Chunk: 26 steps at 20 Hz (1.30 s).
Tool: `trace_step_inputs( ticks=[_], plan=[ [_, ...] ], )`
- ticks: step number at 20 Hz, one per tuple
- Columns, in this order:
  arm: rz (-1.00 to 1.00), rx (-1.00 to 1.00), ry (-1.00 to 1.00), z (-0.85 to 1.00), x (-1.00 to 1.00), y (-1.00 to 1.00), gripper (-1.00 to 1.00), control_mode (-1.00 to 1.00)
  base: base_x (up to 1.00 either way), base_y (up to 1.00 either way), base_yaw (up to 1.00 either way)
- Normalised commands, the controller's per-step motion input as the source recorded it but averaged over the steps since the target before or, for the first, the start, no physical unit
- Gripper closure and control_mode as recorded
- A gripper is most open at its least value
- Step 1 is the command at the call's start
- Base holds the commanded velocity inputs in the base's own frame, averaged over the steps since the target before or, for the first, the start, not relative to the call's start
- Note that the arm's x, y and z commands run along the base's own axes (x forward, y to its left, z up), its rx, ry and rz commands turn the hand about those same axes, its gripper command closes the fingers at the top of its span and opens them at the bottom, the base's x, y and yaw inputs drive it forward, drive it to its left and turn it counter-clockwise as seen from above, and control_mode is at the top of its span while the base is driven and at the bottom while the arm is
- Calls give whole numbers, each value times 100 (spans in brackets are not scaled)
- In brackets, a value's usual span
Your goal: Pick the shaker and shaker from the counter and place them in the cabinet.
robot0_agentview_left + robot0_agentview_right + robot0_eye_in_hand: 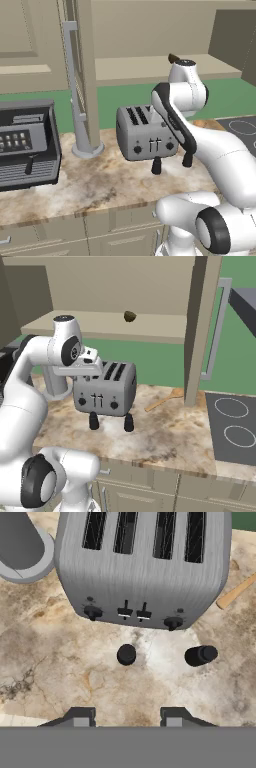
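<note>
two shakers (93, 420) (129, 422), toaster (105, 388), marble counter (165, 431)

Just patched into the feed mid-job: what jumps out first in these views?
The brushed silver four-slot toaster dominates, mid-counter on the mottled beige stone counter. Just in front of it stand the two small black tapered shakers, apart from each other, with the gripper open above them. Behind, the beige wall cabinet is open, a small brown lump on its shelf.

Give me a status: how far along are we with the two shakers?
Nothing placed yet. Both shakers, left and right, stand on the counter before the toaster. The gripper hovers above them, jaws apart and holding nothing. The cabinet stands open; both trips remain.
</note>
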Motion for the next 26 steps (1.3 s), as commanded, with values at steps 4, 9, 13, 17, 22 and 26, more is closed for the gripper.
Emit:
trace_step_inputs(
  ticks=[4,9,13,17,22,26],
  plan=[
    [0,0,0,0,-2,-1,-100,-100,0,0,0],
    [1,2,0,-21,-12,-21,-100,-100,0,0,0],
    [4,6,0,-47,-15,-33,-100,-100,0,0,0],
    [3,10,1,-49,-8,-25,-100,-100,0,0,0],
    [6,15,0,-48,-2,-20,-100,-100,0,0,0],
    [7,16,0,-44,0,0,-100,-100,0,0,0]
  ],
)
